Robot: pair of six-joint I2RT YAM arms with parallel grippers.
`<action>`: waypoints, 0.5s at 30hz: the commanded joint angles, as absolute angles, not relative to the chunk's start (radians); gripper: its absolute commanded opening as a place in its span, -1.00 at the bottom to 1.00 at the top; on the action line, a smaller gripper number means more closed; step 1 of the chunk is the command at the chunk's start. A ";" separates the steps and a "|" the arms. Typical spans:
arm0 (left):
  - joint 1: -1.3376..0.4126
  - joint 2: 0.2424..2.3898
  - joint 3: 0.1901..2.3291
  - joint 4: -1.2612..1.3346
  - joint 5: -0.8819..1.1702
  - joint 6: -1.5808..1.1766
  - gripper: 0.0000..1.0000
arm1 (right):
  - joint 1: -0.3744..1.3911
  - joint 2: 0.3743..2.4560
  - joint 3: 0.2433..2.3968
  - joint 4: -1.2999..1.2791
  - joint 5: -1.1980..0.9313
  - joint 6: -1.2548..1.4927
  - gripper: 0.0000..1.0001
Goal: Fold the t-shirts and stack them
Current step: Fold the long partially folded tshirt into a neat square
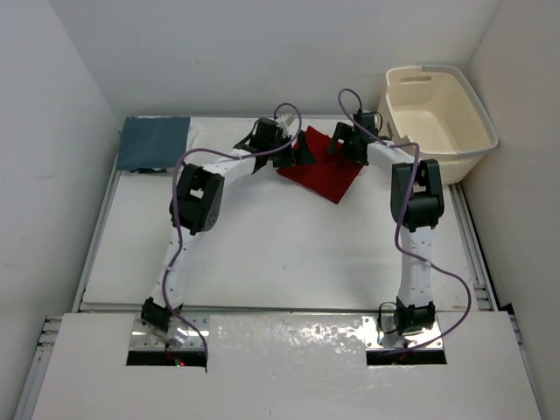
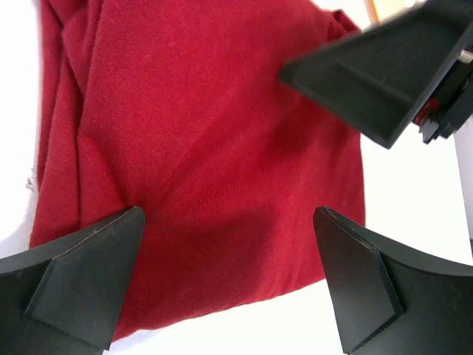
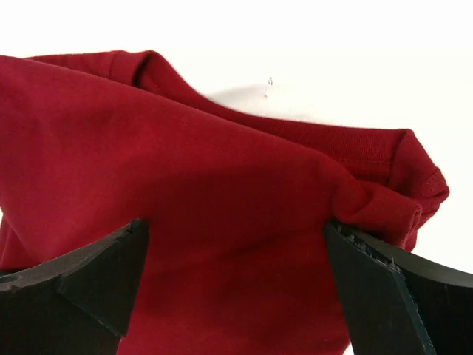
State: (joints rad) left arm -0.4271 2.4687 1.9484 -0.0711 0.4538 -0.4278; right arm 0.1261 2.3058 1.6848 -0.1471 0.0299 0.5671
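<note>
**A:** Top view first. The red shirt (image 1: 325,175) sits bunched at about 1 o'clock on the table (image 1: 280,254), with both arms reaching in over it. The left claw (image 1: 297,154) is at its 9 o'clock edge and the right claw (image 1: 343,145) at its 2 o'clock edge. The blue-grey shirt (image 1: 153,143) lies flat in the 10 o'clock corner and looks folded to me. The basket (image 1: 442,114) is off at 2 o'clock. I can't spot a white one.

**B:** Holding anything?

**A:** Nope. In the left wrist view the fingers are spread wide with red cloth lying between them, nothing pinched. The right claw pokes in at 1 o'clock. The right wrist view is the same deal: spread full wide, straddling a humped fold, with a ribbed edge at 2 o'clock.

**B:** So one claw per edge. I'm guessing that's so they can grab two sides and pull it flat before folding.
</note>
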 commanded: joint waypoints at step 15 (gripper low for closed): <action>-0.509 2.126 1.425 -0.153 0.382 -0.405 0.89 | 0.140 2.166 1.482 -0.129 -0.043 0.472 0.98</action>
